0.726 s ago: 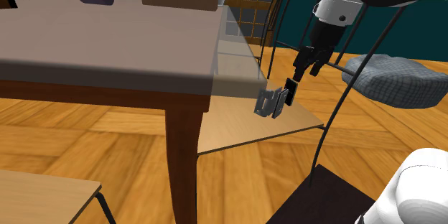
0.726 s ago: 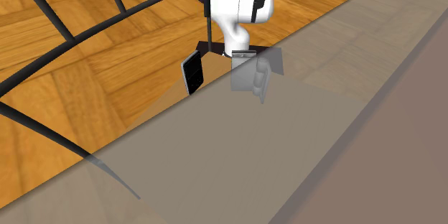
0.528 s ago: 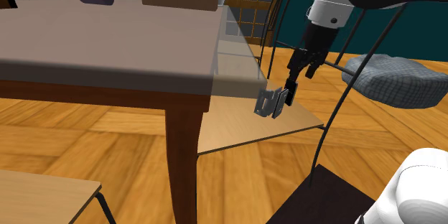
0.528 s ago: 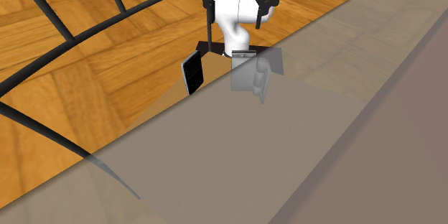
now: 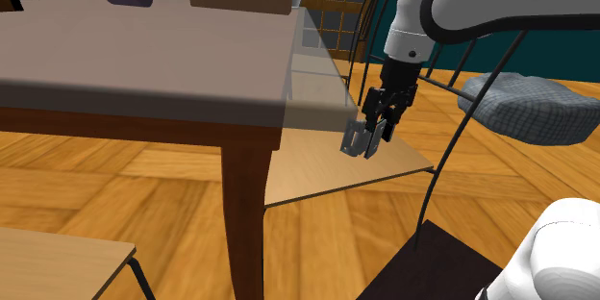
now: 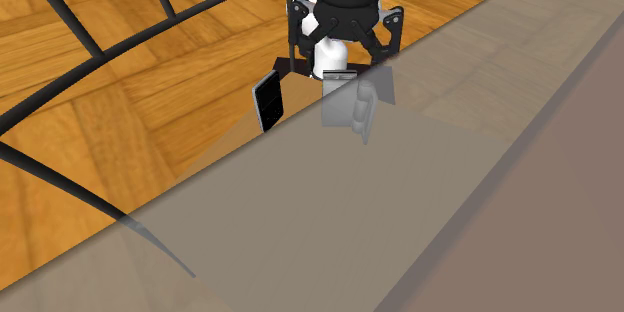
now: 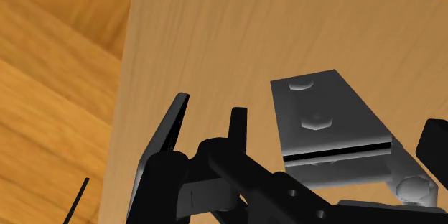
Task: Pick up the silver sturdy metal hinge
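The silver metal hinge stands at the near edge of a light wooden panel, just beside the big table's corner. My black gripper has come down over it with its jaws open. In the wrist view the hinge lies between the fingers, showing two bolt heads and a dark slit; neither finger visibly touches it. In the second exterior view the gripper hangs right above the hinge, which looks pale through the see-through tabletop.
A thin black plate leans just beside the hinge, close to one finger. The brown table with its thick leg flanks the panel. Black wire chair frames and a grey cushion are nearby. The dark stand sits at lower right.
The arm has swung toward the shoulder view's left and lowered, bringing the open gripper from beside the black plate down around the hinge. Hinge and plate have not moved.
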